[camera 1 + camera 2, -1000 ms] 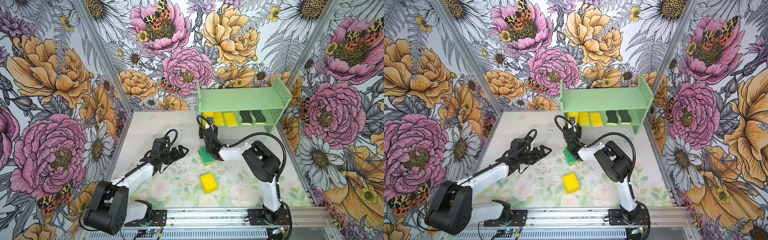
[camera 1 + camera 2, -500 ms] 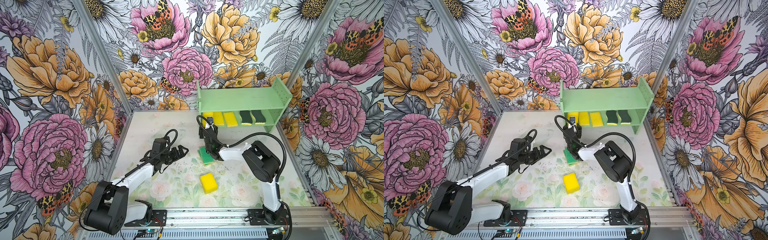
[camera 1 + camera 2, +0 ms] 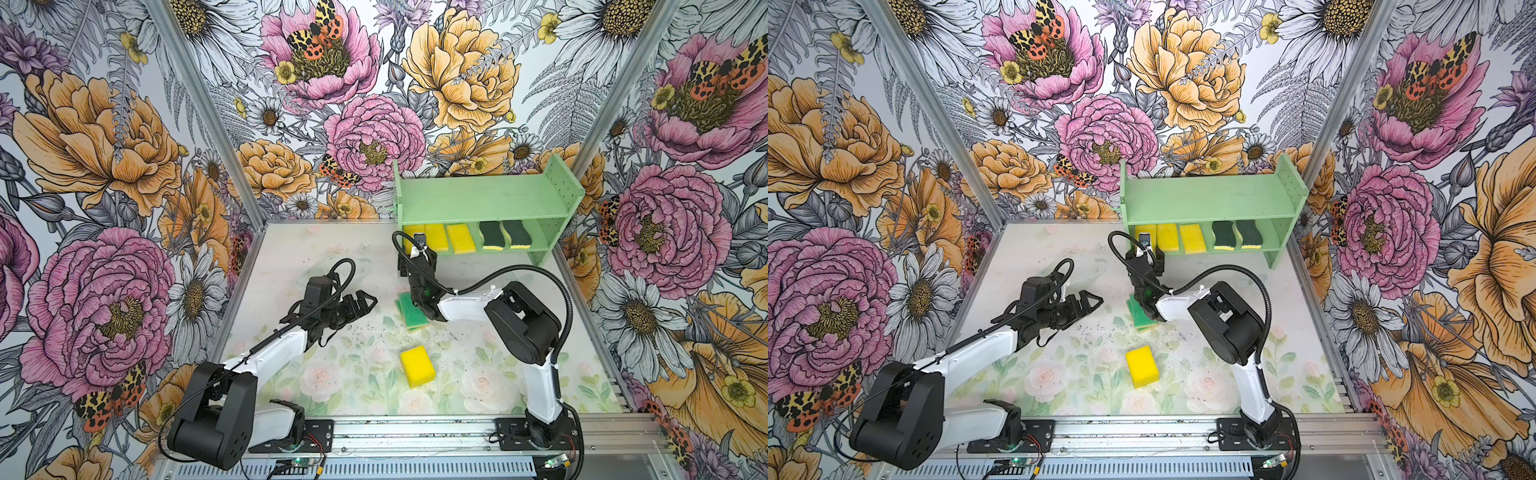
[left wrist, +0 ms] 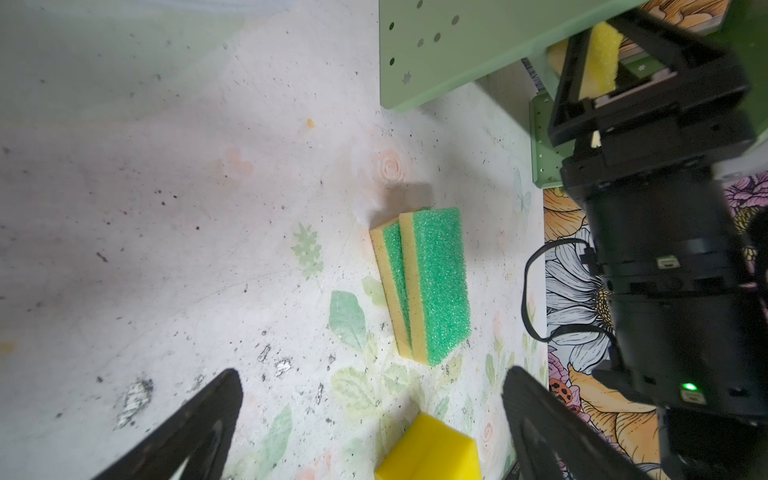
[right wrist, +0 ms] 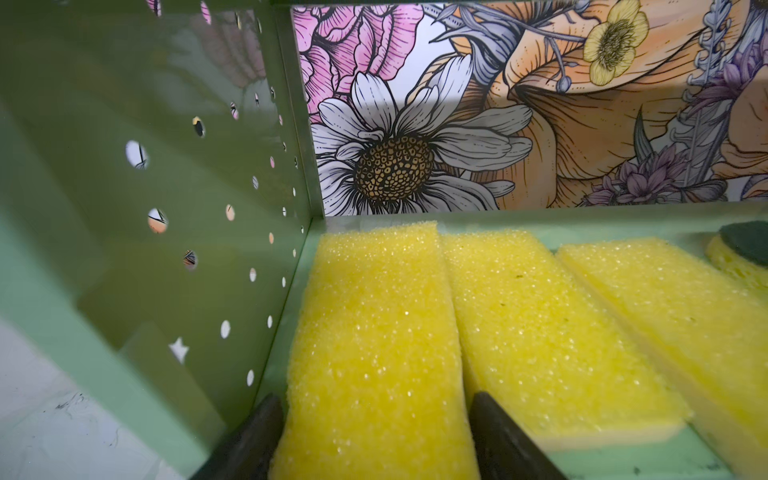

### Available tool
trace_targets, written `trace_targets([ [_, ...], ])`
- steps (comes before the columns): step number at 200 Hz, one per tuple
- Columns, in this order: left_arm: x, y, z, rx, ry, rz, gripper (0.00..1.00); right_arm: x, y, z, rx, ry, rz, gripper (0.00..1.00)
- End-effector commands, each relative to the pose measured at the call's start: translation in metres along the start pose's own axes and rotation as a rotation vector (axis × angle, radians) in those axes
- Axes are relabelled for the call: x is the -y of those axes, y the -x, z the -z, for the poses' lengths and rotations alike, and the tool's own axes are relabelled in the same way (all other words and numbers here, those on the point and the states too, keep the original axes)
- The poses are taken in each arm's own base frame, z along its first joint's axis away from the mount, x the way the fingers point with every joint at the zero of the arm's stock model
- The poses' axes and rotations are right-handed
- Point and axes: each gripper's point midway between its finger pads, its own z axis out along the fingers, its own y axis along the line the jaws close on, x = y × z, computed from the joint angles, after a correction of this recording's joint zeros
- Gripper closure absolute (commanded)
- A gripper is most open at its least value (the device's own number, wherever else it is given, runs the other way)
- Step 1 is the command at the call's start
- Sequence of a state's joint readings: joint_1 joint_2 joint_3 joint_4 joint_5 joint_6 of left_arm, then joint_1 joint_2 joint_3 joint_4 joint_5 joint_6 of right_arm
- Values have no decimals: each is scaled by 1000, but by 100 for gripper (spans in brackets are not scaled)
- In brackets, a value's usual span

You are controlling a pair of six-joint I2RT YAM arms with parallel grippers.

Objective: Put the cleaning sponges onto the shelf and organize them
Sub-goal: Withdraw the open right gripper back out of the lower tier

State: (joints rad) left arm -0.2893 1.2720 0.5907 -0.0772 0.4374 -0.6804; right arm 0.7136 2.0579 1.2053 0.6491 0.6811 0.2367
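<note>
The mint-green shelf stands at the back right. Its lower tier holds yellow sponges and two wavy dark-green-topped ones. My right gripper reaches into the tier's left end, and its fingers touch both sides of a yellow sponge lying flat there beside the pierced side panel. Two teal-topped sponges lean together on the table under the right arm. One yellow sponge lies nearer the front. My left gripper hovers open over the table to their left, with nothing between its fingers.
The shelf's top tier is bare. Floral walls close in the back and both sides. The table bears dark specks and crumbs around its middle. The right arm's forearm crosses above the teal-topped sponges.
</note>
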Motion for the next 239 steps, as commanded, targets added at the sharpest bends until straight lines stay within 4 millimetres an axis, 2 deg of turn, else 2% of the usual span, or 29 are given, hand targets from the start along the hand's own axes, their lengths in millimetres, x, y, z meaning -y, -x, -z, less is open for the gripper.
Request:
trace_targets([
  [1,6,5,-1,1,-20,-27,1,6,16,1,42,-17,-21,27],
  [154,8,3,-3,-3,-18,-28,1,11,28,9,72,-26,6,19],
  [239,8,4,-3,-2,-20,-30,1,11,37,11,91,-22,11,17],
])
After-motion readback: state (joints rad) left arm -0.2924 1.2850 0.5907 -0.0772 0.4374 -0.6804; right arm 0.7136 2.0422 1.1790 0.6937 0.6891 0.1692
